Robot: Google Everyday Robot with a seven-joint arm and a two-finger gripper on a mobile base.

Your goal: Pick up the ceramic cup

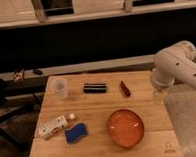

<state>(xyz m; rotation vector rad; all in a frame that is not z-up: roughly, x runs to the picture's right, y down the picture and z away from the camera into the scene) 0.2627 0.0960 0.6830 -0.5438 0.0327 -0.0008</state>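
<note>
Our pincer point(159, 95), whose state we cannot tell, hangs by the wooden counter's point(101, 149) right edge, far from the small pale ceramic cup point(59, 88) at the opposite end, so reaching across could clip the flat black box point(95, 87).

Light wooden table point(96, 107) with a fair bit on it. Ceramic cup point(59, 88) stands back left, with a black bar point(94, 87) and a small red thing point(125, 88) beside it. White bottle point(52, 126) lies front left next to a blue sponge point(76, 133), and the orange bowl point(126, 128) sits front right. Gripper point(159, 95) hangs over the right edge.
</note>
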